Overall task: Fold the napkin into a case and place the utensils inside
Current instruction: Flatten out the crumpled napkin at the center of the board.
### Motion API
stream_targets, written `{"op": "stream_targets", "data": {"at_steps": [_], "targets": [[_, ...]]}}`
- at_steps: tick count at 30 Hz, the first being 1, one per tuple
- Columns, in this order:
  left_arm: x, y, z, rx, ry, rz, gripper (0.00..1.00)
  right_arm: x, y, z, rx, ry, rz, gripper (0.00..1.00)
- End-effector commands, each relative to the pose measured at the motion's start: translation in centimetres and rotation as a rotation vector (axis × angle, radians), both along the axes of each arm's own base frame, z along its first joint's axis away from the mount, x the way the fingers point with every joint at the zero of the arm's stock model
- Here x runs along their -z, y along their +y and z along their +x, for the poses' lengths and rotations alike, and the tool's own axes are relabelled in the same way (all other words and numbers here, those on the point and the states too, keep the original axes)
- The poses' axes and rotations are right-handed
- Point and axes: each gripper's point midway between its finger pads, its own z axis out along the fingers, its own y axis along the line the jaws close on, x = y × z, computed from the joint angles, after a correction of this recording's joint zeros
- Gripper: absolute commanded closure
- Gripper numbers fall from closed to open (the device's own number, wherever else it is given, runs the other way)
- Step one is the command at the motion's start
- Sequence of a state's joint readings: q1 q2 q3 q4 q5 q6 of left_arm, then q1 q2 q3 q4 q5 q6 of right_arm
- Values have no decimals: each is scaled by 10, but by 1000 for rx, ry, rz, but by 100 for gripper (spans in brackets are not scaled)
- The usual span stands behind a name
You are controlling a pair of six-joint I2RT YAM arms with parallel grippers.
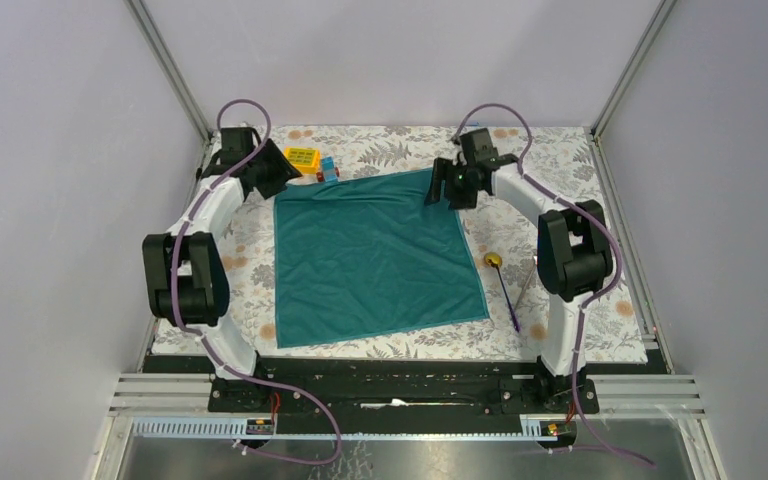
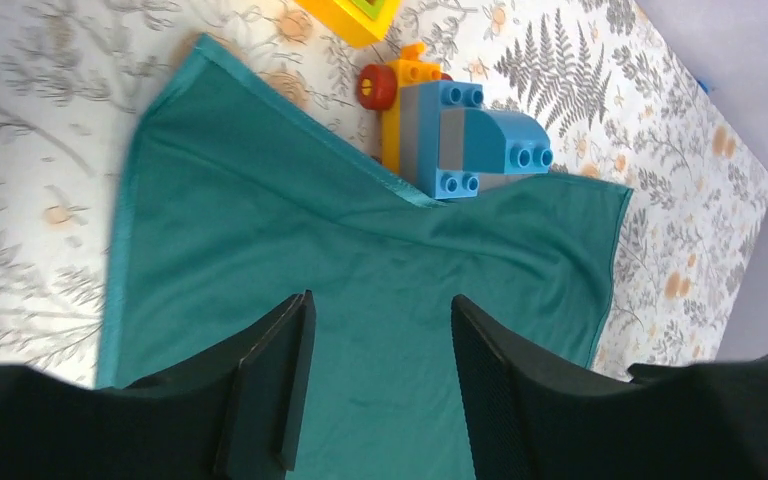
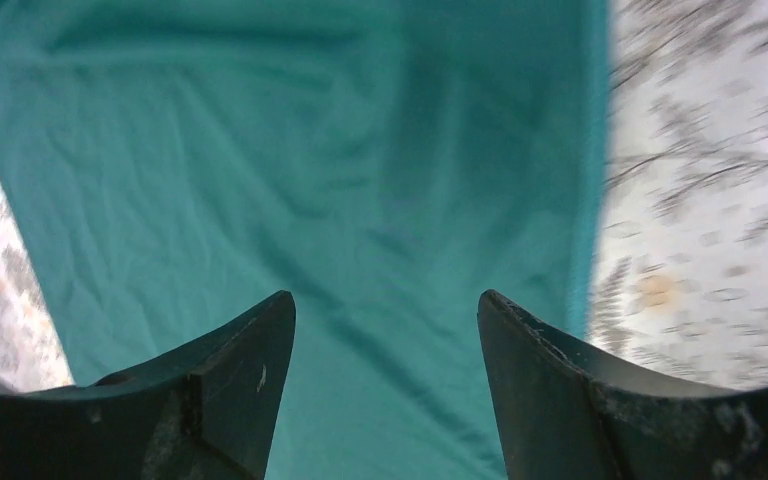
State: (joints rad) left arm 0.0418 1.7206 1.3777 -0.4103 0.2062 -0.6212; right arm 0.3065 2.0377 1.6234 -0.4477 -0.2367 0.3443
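While its fingers stand apart with nothing between them, the left hand [image 2: 380, 310] sits over the far-left corner of the napkin [image 1: 375, 255], and the right hand [image 3: 388, 300] is over the far-right corner, also spread wide and holding nothing; whether either fingertip touches the cloth I cannot tell. Just past the left hand, the napkin's far hem runs right against a blue block [image 2: 480, 140] joined to an orange-yellow piece with a red wheel, and a flat yellow block [image 1: 302, 157] lies a little farther on. Under the right hand the napkin's right hem runs straight, with bare flowered bench [image 1: 580, 170] beside it. The napkin lies spread out as a rough square, lightly creased and turned slightly, with its near edge close to the bench's near edge. To its right, a strip of bench holds the purple-handled spoon [image 1: 505, 290], its golden head just beside the napkin's right edge, and the silvery-grey piece [image 1: 527, 285] close alongside, near the right arm [image 1: 572, 255]. On the left, only a narrow strip of bench separates the napkin from the left arm [image 1: 185, 275].
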Motion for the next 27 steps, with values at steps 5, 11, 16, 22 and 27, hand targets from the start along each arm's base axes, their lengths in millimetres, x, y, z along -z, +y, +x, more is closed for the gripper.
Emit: {"op": "stream_targets", "data": {"at_steps": [5,11,16,22,27], "targets": [[37,-17,62,-48,-48,-170,54,-36,35,-34,-64,-108,198,26],[70,-37,85,-3,-3,-207,64,-34,35,-39,-57,-125,220,26],[85,-58,96,50,0,-220,67,-23,36,-40,-57,-102,217,26],[96,-81,107,91,9,-265,68,-5,36,-43,-51,-74,219,26],[102,-91,119,94,-6,-305,68,-2,35,-44,-50,-68,212,26]]}}
